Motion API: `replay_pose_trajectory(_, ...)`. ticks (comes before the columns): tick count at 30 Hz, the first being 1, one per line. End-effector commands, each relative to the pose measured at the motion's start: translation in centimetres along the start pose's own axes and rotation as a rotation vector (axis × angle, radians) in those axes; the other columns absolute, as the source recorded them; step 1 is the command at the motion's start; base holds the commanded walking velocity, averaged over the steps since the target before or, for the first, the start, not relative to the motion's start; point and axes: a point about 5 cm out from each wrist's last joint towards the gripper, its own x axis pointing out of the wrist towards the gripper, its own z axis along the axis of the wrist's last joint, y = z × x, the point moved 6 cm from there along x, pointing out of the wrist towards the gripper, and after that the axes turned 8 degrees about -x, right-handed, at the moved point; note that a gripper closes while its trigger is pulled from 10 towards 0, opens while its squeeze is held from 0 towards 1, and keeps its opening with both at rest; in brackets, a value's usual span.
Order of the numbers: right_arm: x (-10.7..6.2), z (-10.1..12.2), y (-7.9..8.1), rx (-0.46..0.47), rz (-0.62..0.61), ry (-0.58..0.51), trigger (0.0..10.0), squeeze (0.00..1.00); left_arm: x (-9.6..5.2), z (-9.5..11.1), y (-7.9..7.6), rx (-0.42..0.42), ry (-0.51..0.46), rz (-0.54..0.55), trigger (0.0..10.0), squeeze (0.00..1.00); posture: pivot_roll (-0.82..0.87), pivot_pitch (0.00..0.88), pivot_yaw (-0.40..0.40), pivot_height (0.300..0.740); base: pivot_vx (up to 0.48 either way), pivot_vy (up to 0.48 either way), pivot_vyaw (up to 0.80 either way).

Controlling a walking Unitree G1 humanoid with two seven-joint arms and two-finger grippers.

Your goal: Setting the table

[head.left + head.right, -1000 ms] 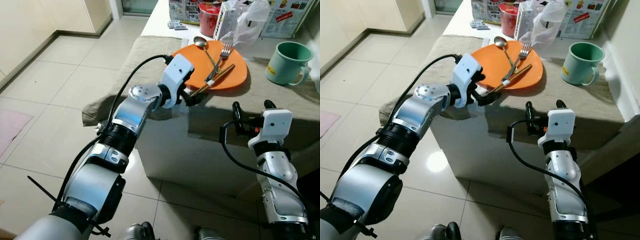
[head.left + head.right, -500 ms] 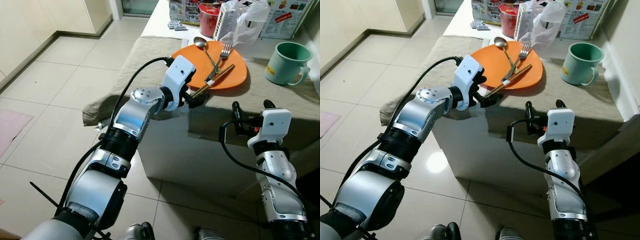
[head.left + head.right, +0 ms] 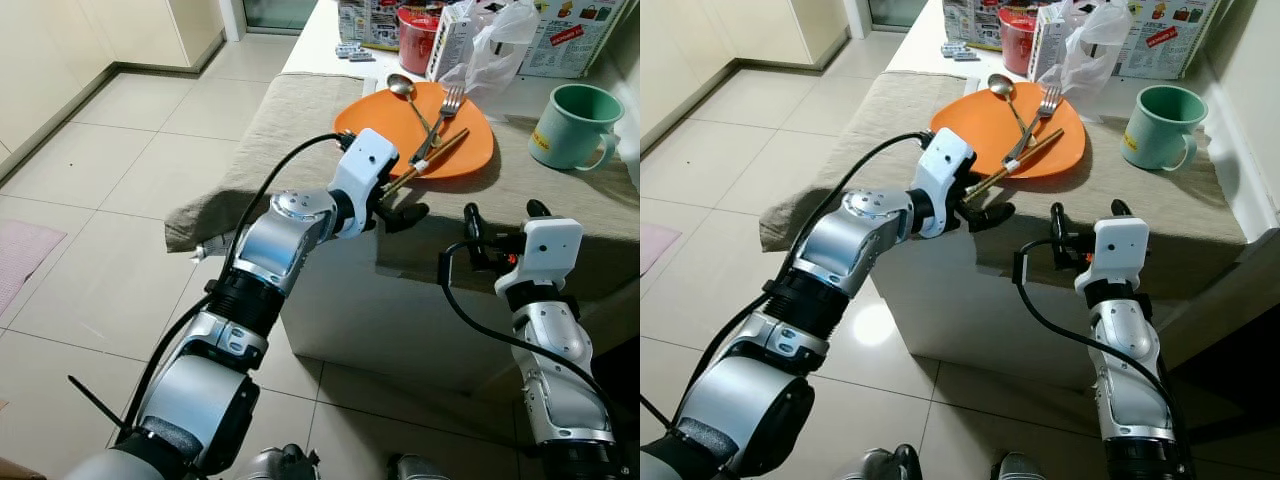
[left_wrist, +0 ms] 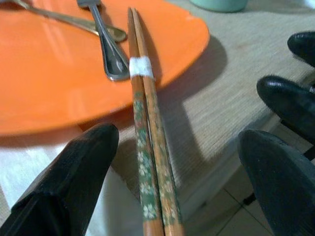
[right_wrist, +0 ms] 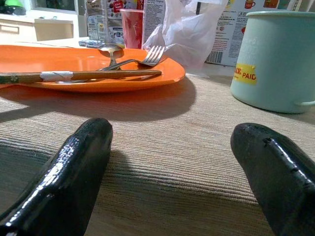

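Left gripper (image 4: 172, 162) wide open, straddling banded chopsticks (image 4: 147, 162).
Thin, stiff, light, likely slick (take overhanging ends off orange plate (image 4: 54, 83)); right gripper (image 5: 172, 172) open at counter (image 5: 162, 147) edge.

Left arm stretched forward, wrist bent, left gripper (image 3: 402, 205) low and level, fingers (image 4: 74, 172) spread wide. Right forearm low and about level, right gripper (image 3: 503, 212) pointing forward, fingers (image 5: 69, 172) also well apart.

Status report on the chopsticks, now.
Left hand open, fingers either side of the chopsticks, not closed. Chopsticks overhang the orange plate, beside the fork and spoon. Right hand open at table edge, idle.
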Motion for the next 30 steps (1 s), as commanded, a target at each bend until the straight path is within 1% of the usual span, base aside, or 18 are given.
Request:
replay_pose_trajectory(1, -1.2, -3.5, 0.8, -0.002, 0.034, 0.144, 10.0, 0.0, -0.1, -0.2, 0.1, -0.002, 0.013, 0.015, 10.0, 0.0, -0.19, 0.127, 0.093, 0.74, 0.0, 0.0, 0.0)
replay_pose_trajectory(2, -1.2, -3.5, 0.8, -0.002, 0.034, 0.144, 10.0, 0.0, -0.1, -0.4, 0.3, -0.01, 0.019, 0.026, 9.5, 0.0, -0.19, 0.127, 0.094, 0.74, 0.0, 0.0, 0.0)
replay_pose_trajectory(3, -1.2, -3.5, 0.9, -0.002, 0.035, 0.144, 10.0, 0.0, -0.1, -0.5, 0.5, -0.015, 0.024, 0.034, 9.5, 0.0, -0.19, 0.127, 0.094, 0.74, 0.0, 0.0, 0.0)
replay_pose_trajectory(4, -1.2, -3.5, 0.9, -0.002, 0.035, 0.144, 10.0, 0.0, -0.1, -0.5, 0.6, -0.01, 0.026, 0.039, 0.0, 0.0, -0.19, 0.128, 0.095, 0.74, 0.0, 0.0, 0.0)
replay_pose_trajectory(11, -1.2, -3.6, 0.8, -0.002, 0.036, 0.148, 10.0, 0.0, -0.3, -0.3, 1.2, -0.011, 0.026, 0.054, 0.0, 0.0, -0.19, 0.129, 0.094, 0.74, 0.0, 0.0, 0.0)
replay_pose_trajectory(12, -1.2, -3.6, 0.8, -0.003, 0.035, 0.148, 10.0, 0.0, -0.3, -0.3, 1.2, 0.001, 0.025, 0.056, 0.0, 0.0, -0.19, 0.129, 0.093, 0.74, 0.0, 0.0, 0.0)
replay_pose_trajectory(14, -1.3, -3.7, 0.8, -0.004, 0.035, 0.15, 10.0, 0.0, -0.4, -0.1, 1.0, 0.021, 0.024, 0.05, 0.0, 0.0, -0.19, 0.128, 0.093, 0.74, 0.0, 0.0, 0.0)
replay_pose_trajectory(20, -1.3, -3.7, 0.8, -0.005, 0.034, 0.15, 10.0, 0.0, -0.4, 0.2, 1.0, 0.038, 0.015, 0.043, 0.0, 0.0, -0.19, 0.126, 0.093, 0.74, 0.0, 0.0, 0.0)
replay_pose_trajectory(23, -1.3, -3.7, 0.8, -0.005, 0.033, 0.15, 10.0, 0.0, -0.4, 0.5, 1.2, 0.045, 0.01, 0.047, 0.0, 0.0, -0.19, 0.126, 0.093, 0.74, 0.0, 0.0, 0.0)
replay_pose_trajectory(30, -1.3, -3.8, 0.7, -0.005, 0.033, 0.152, 10.0, 0.0, -0.4, 0.7, 1.0, 0.053, 0.011, 0.021, 0.0, 0.0, -0.2, 0.125, 0.095, 0.74, 0.0, 0.0, 0.0)
